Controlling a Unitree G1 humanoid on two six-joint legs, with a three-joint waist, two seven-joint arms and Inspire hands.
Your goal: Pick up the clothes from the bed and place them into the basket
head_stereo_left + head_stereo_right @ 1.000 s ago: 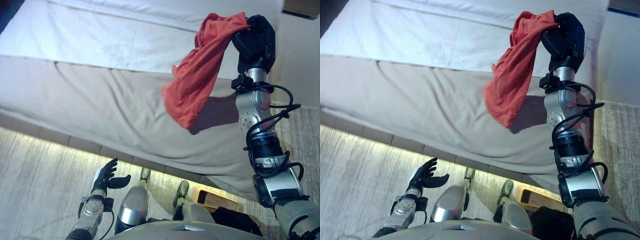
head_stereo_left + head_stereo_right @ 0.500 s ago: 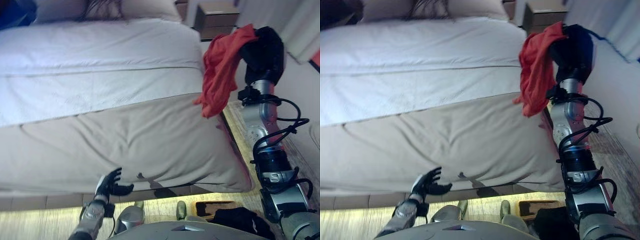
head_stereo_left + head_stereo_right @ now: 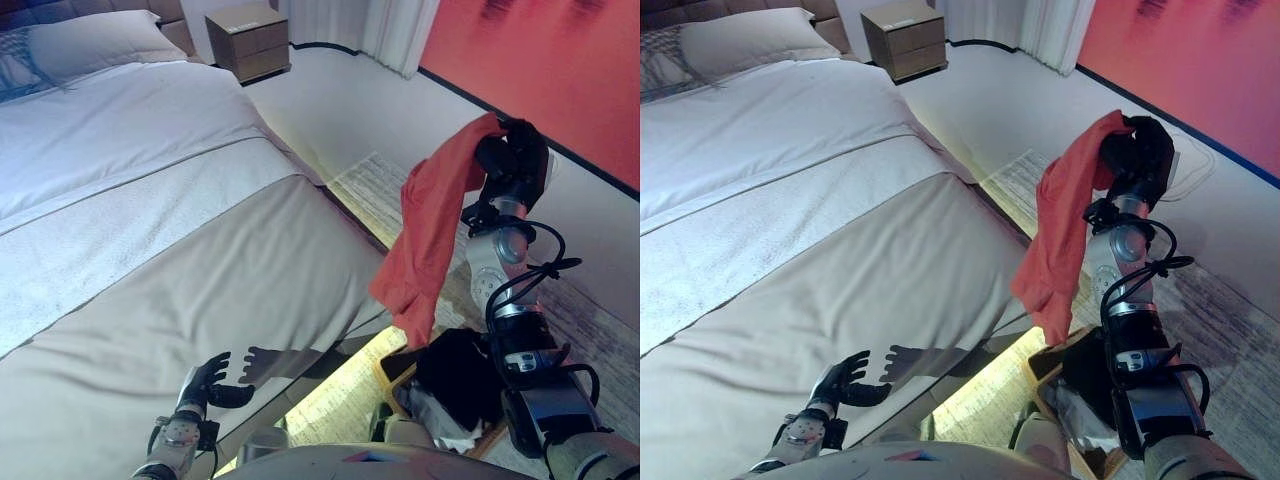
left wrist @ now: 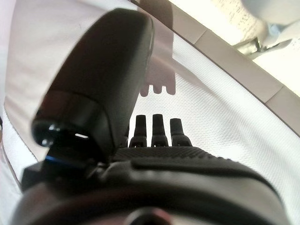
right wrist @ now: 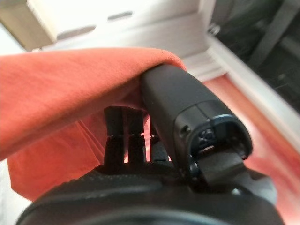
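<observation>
Head views: red garment [image 3: 425, 235] off the bed [image 3: 150, 200], hanging from the raised right hand [image 3: 512, 165], its hem just above the basket [image 3: 1045, 365] holding dark clothes [image 3: 462, 375]. Lift done; lowering and release left. Left hand [image 3: 205, 380] low by the bed edge.

Left wrist view: fingers straight, holding nothing.

Right wrist view: thumb and fingers [image 5: 124, 129] pinching the cloth draped over them.

2 silver-grey arms w/ black ribbed bands and black cables looped at right forearm; right hand [image 3: 512, 160] and left hand [image 3: 205, 381] were dark, matte.
</observation>
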